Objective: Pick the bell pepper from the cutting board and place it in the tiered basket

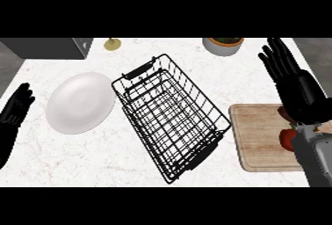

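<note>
sitting on the board (259,132) at its right side, pepper (288,138) is red and partly hidden under the right forearm. right hand spread wide, fingers straight, holding nothing, passing over the pepper; hard to say if it touches. step: approach, pick not yet made. next move needs the hand lowered and fingers curled round the pepper, then carry left to the basket (170,115), just beside the board. plate (81,102) left of basket. left hand (16,107) resting open at left edge.
</note>
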`<move>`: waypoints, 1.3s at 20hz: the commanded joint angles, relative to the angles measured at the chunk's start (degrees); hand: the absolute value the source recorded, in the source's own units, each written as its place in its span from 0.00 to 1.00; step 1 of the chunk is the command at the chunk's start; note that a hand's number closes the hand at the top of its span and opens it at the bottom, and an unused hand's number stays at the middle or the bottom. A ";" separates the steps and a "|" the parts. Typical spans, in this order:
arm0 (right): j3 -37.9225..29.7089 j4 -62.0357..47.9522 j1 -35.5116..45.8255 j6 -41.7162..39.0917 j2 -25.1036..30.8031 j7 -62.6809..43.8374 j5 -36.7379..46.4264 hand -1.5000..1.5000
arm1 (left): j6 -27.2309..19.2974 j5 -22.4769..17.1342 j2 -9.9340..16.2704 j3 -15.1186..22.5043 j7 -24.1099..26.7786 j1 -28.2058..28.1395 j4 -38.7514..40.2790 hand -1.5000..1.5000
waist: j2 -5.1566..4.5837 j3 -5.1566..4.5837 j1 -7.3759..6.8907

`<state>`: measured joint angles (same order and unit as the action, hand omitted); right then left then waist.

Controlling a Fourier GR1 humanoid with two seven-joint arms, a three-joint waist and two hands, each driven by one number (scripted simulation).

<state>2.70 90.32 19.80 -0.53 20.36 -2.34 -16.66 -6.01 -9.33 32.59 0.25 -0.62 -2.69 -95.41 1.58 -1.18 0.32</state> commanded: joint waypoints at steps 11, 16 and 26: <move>-17.58 -24.40 -0.05 41.28 -5.71 2.26 15.30 0.00 | 3.93 -2.04 -15.23 13.74 3.68 2.97 6.78 0.50 | -2.66 1.23 -0.64; -10.28 -26.10 4.14 47.35 0.06 -5.98 28.33 0.00 | 3.45 -0.77 -18.30 12.97 4.46 8.83 14.83 0.50 | -1.77 1.04 -0.15; 4.61 -31.73 3.87 18.92 16.66 -41.39 42.08 0.00 | 2.84 -0.39 -18.84 13.48 4.58 7.41 13.96 0.50 | -1.08 0.17 -0.11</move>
<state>2.26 60.43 23.09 29.22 32.70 -33.13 22.10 -2.60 -9.94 14.90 13.17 4.11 4.61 -81.80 0.31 -0.78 0.43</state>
